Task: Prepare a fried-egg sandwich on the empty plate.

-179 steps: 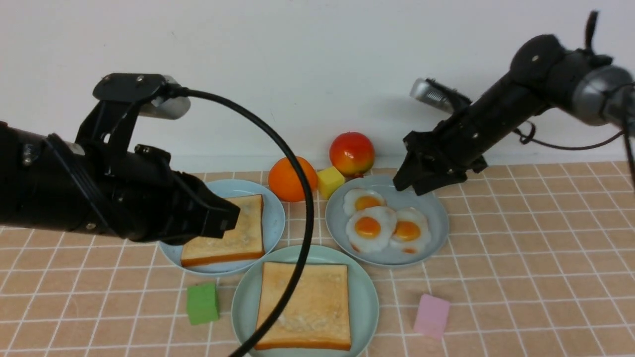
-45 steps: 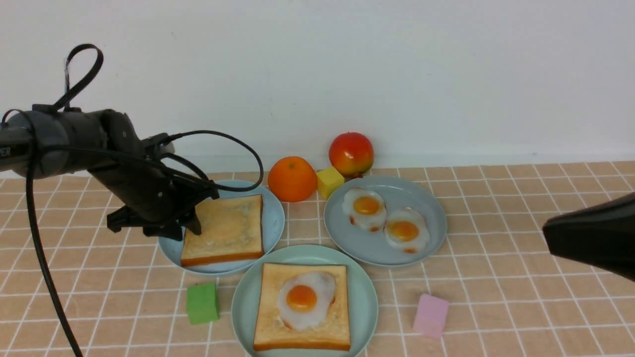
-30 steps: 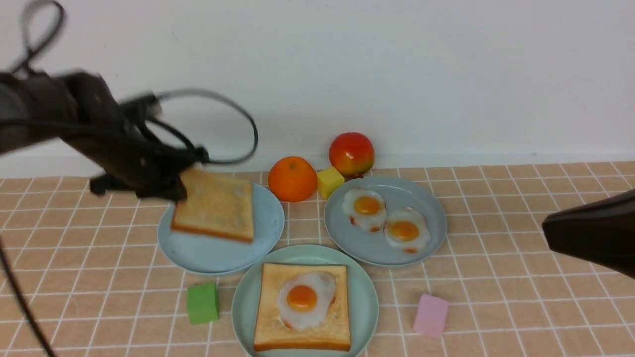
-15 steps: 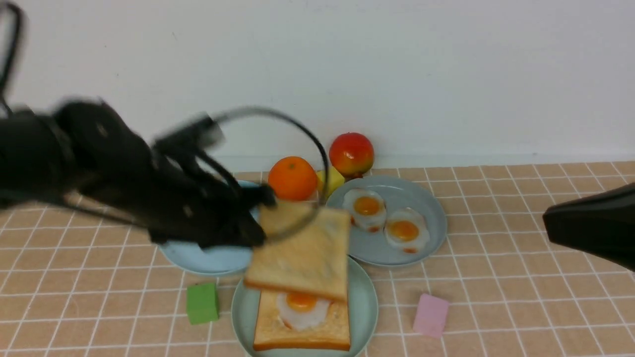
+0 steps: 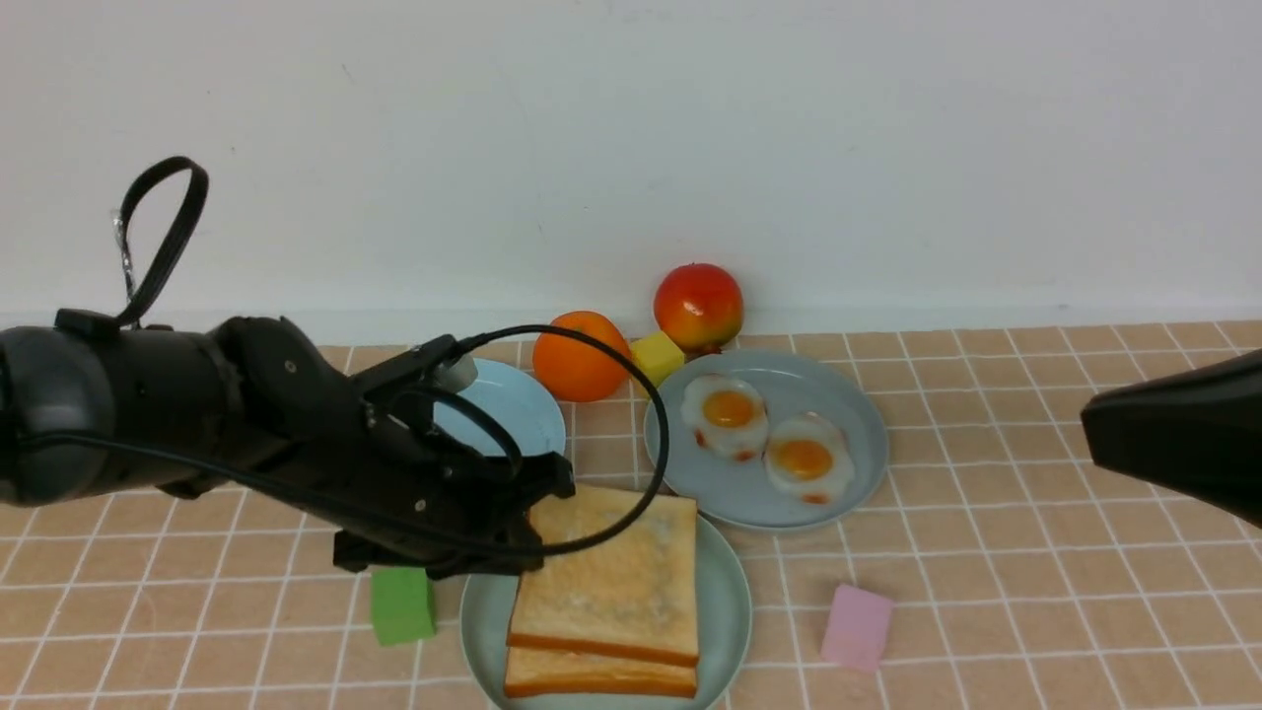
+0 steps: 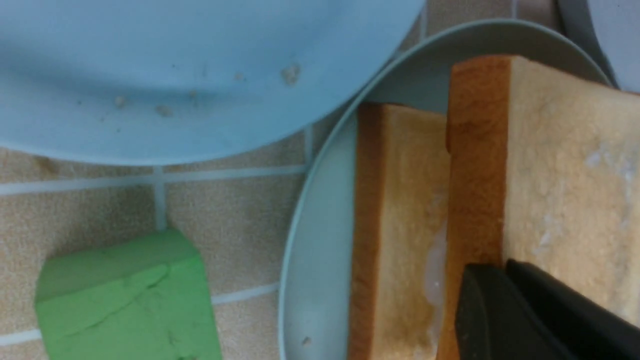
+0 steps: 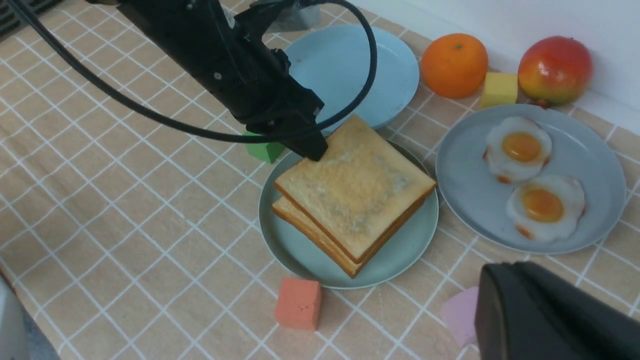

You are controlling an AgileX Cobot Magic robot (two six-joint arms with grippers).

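Observation:
The mint-green plate (image 5: pixel 732 602) holds a toast slice (image 5: pixel 599 676) with the fried egg on it; only a sliver of egg white (image 6: pixel 434 265) shows. A second toast slice (image 5: pixel 616 572) lies on top, covering the egg. My left gripper (image 5: pixel 537 537) is shut on the middle of the left edge of this top slice (image 6: pixel 565 165), one black finger (image 6: pixel 500 310) on its upper face. In the right wrist view the left gripper (image 7: pixel 315 150) meets the top slice (image 7: pixel 355 190) midway along that edge. My right gripper (image 5: pixel 1089 444) is shut and empty, off to the right.
A bare light blue plate (image 5: pixel 518 409) sits behind the left arm. A grey-blue plate (image 5: pixel 858 444) holds two more eggs (image 5: pixel 730 414). An orange (image 5: pixel 577 355), apple (image 5: pixel 698 306) and yellow cube (image 5: pixel 656 357) stand at the back; green (image 5: pixel 402 603), pink (image 5: pixel 858 626) and orange (image 7: pixel 299 304) cubes flank the mint plate.
My left gripper has carried the second toast slice from the light blue plate and lowered it onto the egg and lower slice. The right arm has risen and moved aside.

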